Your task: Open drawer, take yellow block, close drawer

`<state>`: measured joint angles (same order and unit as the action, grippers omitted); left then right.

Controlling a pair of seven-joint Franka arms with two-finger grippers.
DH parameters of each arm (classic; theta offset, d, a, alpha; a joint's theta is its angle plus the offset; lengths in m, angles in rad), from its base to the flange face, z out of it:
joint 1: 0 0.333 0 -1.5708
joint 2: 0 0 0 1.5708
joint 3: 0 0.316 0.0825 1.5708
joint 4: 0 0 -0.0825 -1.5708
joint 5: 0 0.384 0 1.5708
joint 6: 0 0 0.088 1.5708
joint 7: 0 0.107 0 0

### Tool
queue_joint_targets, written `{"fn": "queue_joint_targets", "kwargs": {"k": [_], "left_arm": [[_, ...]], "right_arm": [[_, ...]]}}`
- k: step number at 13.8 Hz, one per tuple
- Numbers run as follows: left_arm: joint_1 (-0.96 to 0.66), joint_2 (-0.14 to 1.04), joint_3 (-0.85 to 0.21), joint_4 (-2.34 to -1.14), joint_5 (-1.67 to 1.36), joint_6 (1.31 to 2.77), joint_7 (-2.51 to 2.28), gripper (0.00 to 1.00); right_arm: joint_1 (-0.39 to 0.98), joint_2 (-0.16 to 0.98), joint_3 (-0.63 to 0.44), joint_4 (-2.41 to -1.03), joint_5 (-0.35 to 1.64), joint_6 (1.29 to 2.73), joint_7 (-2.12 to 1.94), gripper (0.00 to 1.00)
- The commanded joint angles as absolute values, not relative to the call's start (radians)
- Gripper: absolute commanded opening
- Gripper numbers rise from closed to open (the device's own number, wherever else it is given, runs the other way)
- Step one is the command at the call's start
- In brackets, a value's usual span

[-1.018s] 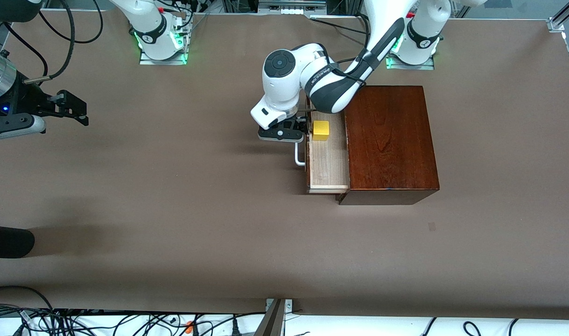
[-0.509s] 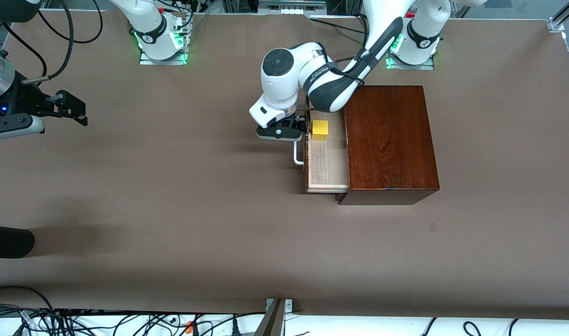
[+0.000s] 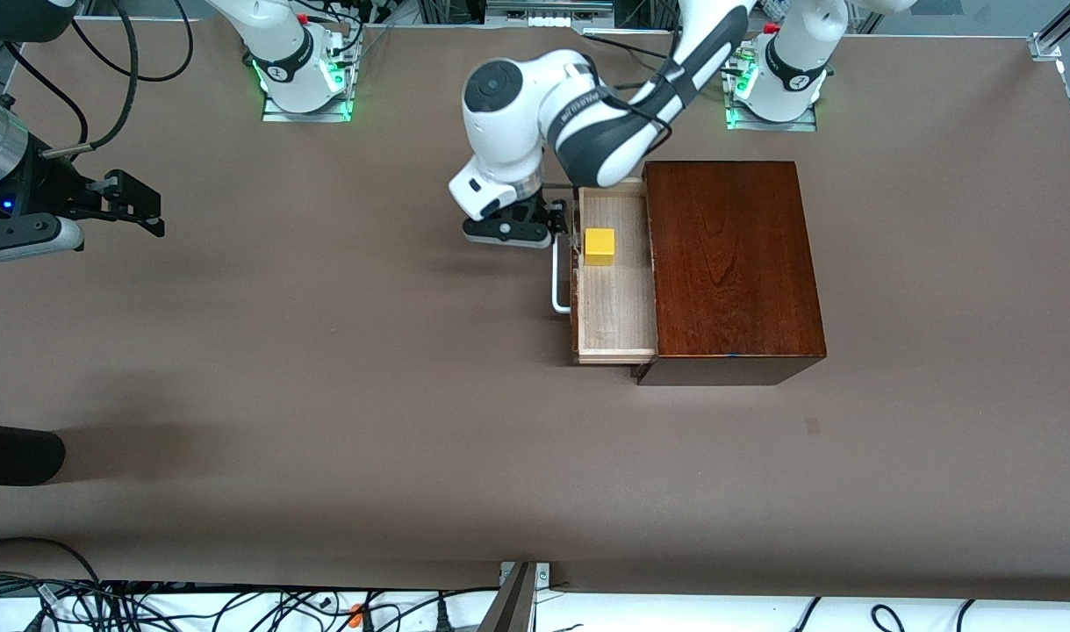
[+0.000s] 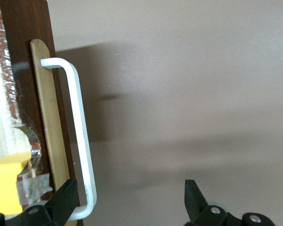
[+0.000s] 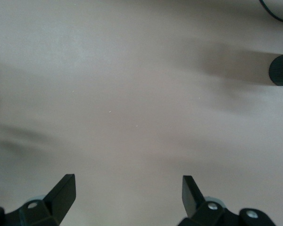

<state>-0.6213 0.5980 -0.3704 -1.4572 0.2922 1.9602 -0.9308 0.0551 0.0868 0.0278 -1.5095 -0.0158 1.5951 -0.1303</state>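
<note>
Yellow block (image 3: 599, 246) in open drawer (image 3: 616, 325); left gripper (image 3: 548, 224) wide beside handle (image 3: 559, 279), right gripper (image 3: 140, 211) wide.

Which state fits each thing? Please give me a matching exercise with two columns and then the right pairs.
Things:
1. drawer
2. yellow block
3. left gripper
4. right gripper

States:
A. open, over bare table at the right arm's end
B. pulled out of the wooden box
C. lies in the drawer
D. open, beside the white handle, holds nothing

Pairs: 1-B, 2-C, 3-D, 4-A

One drawer (image 3: 616, 294), one yellow block (image 3: 599, 246), two claws (image 3: 535, 230) (image 3: 135, 206)
</note>
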Motion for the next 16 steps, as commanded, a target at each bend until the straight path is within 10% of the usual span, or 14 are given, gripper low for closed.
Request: {"fn": "queue_joint_targets", "kwargs": {"k": [1, 6, 16], "left_arm": [[-0.620, 0.589, -0.360, -1.404, 0.313, 1.881, -0.916, 1.00], [-0.528, 0.506, -0.357, -1.226, 0.304, 1.562, -0.752, 1.00], [-0.080, 0.281, -0.361, -1.239, 0.154, 1.387, -0.270, 1.00]], "right_arm": [[0.052, 0.094, 0.029, -1.491, -0.026, 1.588, -0.130, 1.00], [0.052, 0.094, 0.029, -1.491, -0.022, 1.588, -0.132, 1.00], [0.312, 0.213, 0.046, -1.491, 0.021, 1.577, -0.132, 1.00]]}}
